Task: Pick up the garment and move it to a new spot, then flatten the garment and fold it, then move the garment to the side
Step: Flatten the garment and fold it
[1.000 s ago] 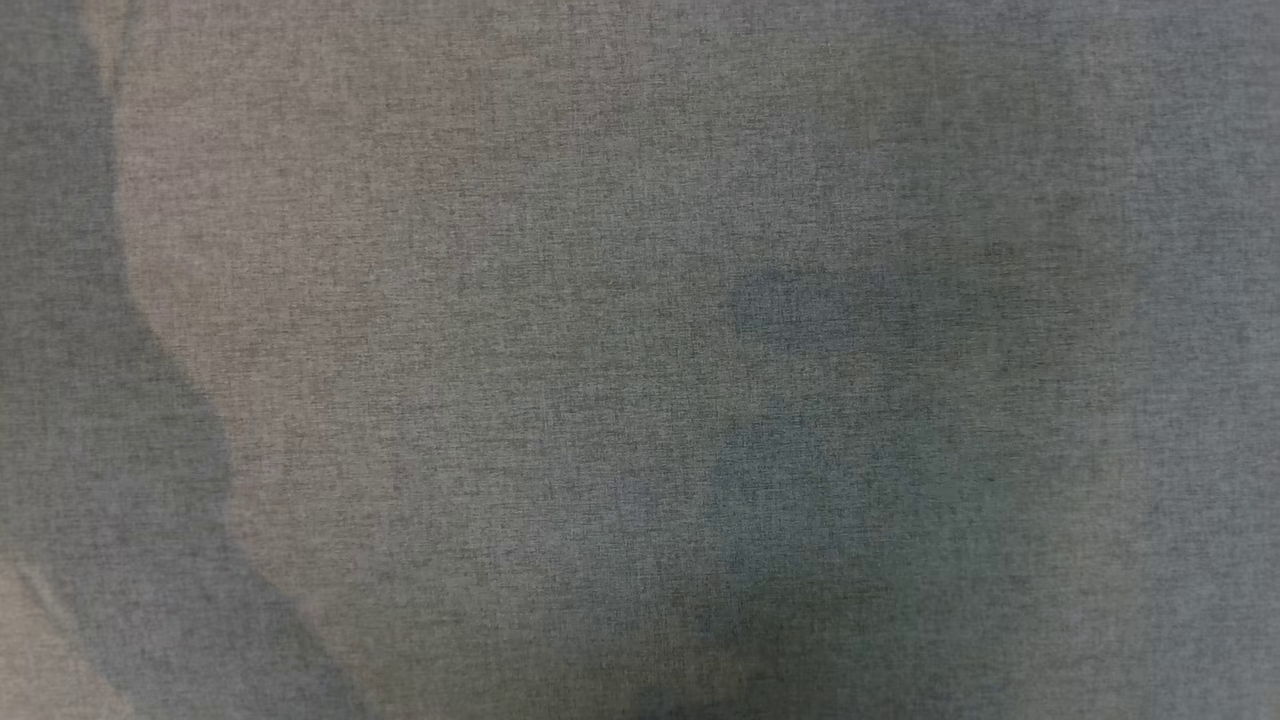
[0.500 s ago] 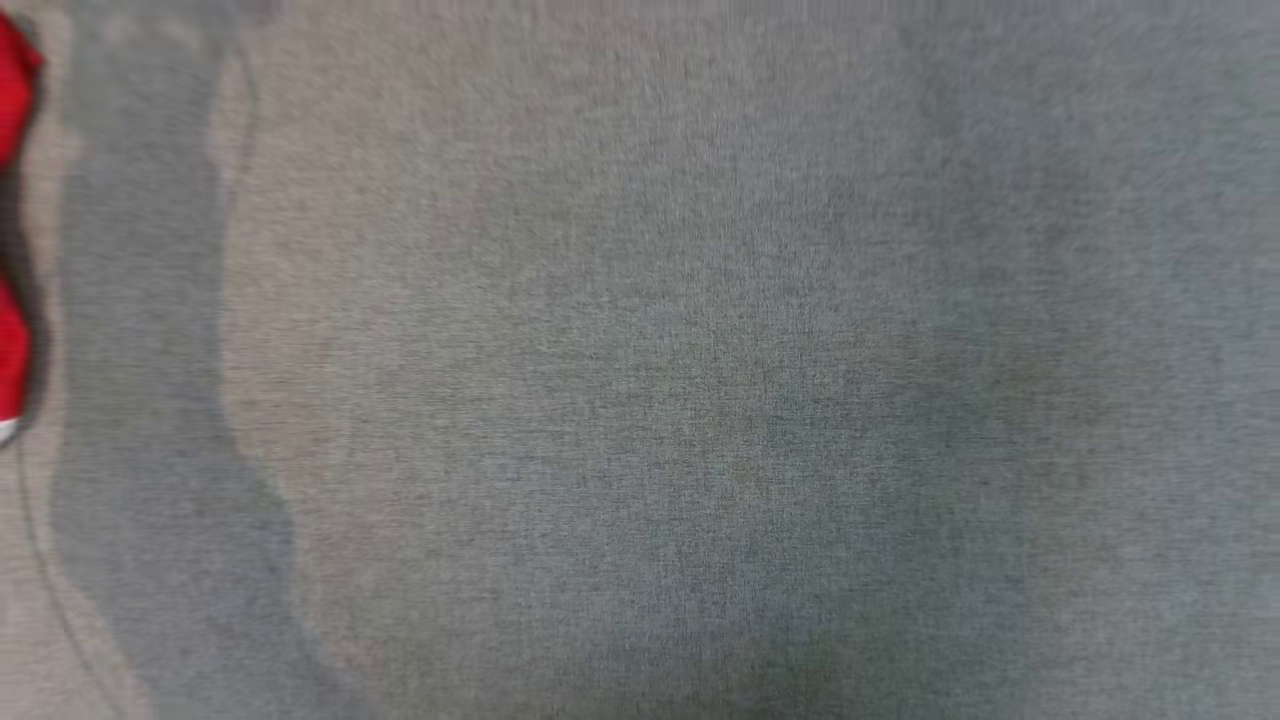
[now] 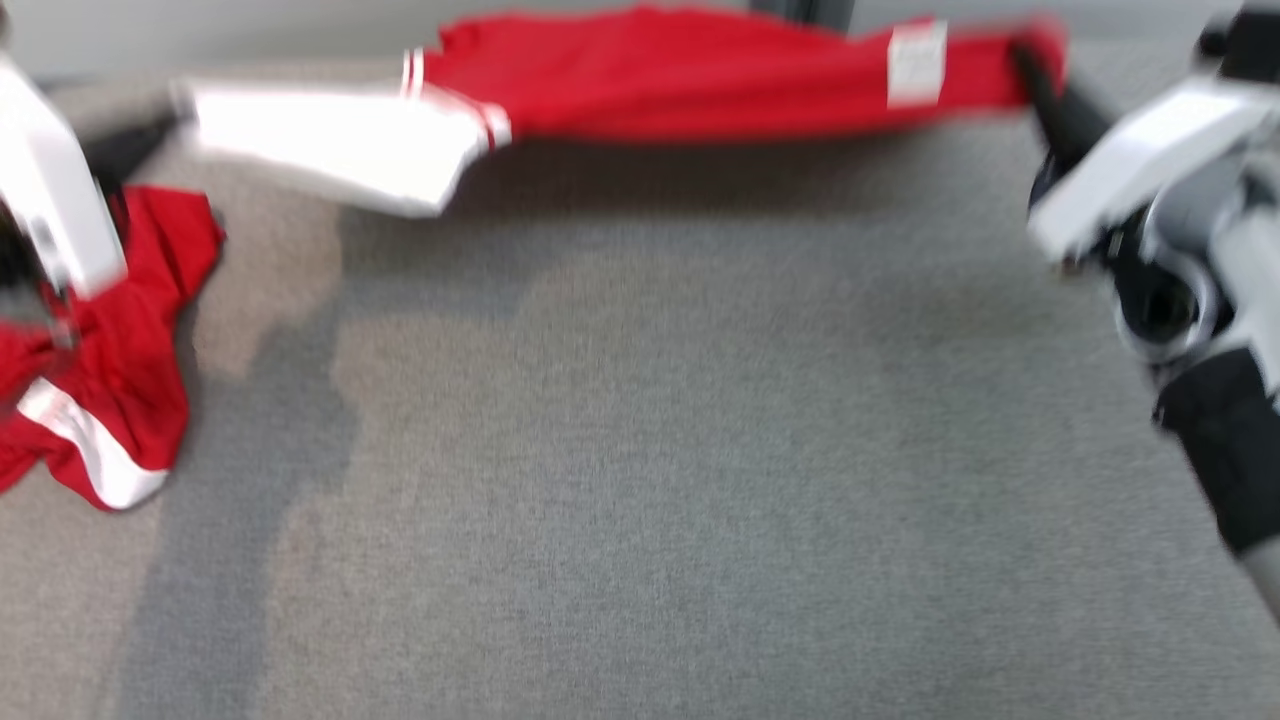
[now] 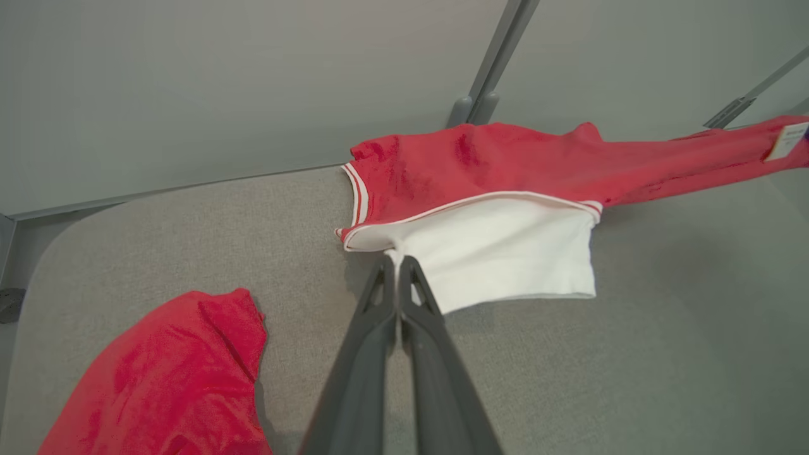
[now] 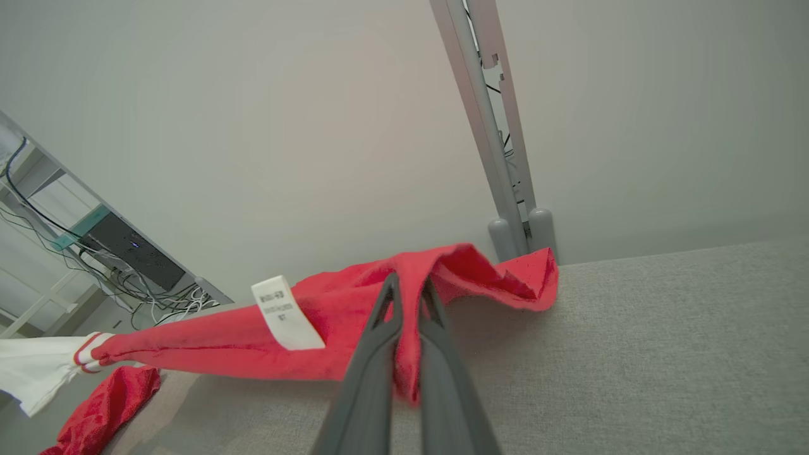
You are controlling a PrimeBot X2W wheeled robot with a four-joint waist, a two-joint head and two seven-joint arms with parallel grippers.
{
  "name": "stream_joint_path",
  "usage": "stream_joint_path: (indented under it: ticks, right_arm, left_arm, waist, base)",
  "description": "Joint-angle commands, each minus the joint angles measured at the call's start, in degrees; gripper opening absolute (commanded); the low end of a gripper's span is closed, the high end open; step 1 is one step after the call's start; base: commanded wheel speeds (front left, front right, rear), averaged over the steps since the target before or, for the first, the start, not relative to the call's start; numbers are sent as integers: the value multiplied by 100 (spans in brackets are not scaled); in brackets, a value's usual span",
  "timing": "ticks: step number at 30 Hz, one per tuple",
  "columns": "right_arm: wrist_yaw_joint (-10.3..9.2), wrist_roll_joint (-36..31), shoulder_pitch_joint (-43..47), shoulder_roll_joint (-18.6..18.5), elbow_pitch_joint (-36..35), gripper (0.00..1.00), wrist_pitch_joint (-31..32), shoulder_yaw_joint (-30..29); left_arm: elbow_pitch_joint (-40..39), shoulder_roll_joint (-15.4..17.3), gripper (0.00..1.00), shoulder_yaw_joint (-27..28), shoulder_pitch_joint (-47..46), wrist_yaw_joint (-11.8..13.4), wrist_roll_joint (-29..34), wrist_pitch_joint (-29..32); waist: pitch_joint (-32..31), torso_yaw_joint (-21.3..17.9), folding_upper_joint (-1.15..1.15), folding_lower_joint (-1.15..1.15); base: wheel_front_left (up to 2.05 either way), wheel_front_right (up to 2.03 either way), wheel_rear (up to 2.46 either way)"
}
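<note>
Grey woven table (image 3: pixel 640 500); along its 12 o'clock edge the fleecy red garment (image 3: pixel 680 70), white-sleeved, hangs taut between both grippers. A crumpled red heap (image 3: pixel 110 370) lies at 9. The left gripper (image 4: pixel 397 259) pinches the white edge, the right gripper (image 5: pixel 407 284) red cloth. The right wrist view sharpens the printed label (image 5: pixel 287 313).

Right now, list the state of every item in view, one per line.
Red-and-white garment: stretched out between both pincers.
Left pincer: shut on the garment's white panel.
Right pincer: shut on its red edge.
Care label: exposed, sticking out.
Second red garment: crumpled on the grey table.
</note>
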Motion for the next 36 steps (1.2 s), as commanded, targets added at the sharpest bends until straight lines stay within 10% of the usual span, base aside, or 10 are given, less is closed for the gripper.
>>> stream_joint_path:
  ticks: [1, 16, 29, 36]
  right_arm:
    - [0, 146, 259, -101, -92, 0, 142, 111]
    - [0, 1268, 2265, -1307, -1224, 0, 2194, 1344]
    - [0, 1616, 3809, -2363, -2586, 0, 2677, 1020]
    - [0, 1338, 4014, -2252, -2872, 0, 2848, 589]
  left_arm:
    - [-131, 71, 0, -83, 300, 0, -144, 139]
    - [-2415, 1068, 0, -813, 3021, 271, -1624, 1379]
    - [-4030, 1977, 0, -902, 3886, 503, -2168, 1411]
    - [-3996, 1933, 0, -775, 3703, 585, -2195, 1362]
  waist:
    - [-580, -126, 0, 0]
    - [-1500, -294, 0, 0]
    - [-1390, -126, 0, 0]
    - [-1171, -137, 0, 0]
  base:
    - [0, 0, 0]
    - [0, 0, 0]
    - [0, 0, 0]
    - [0, 0, 0]
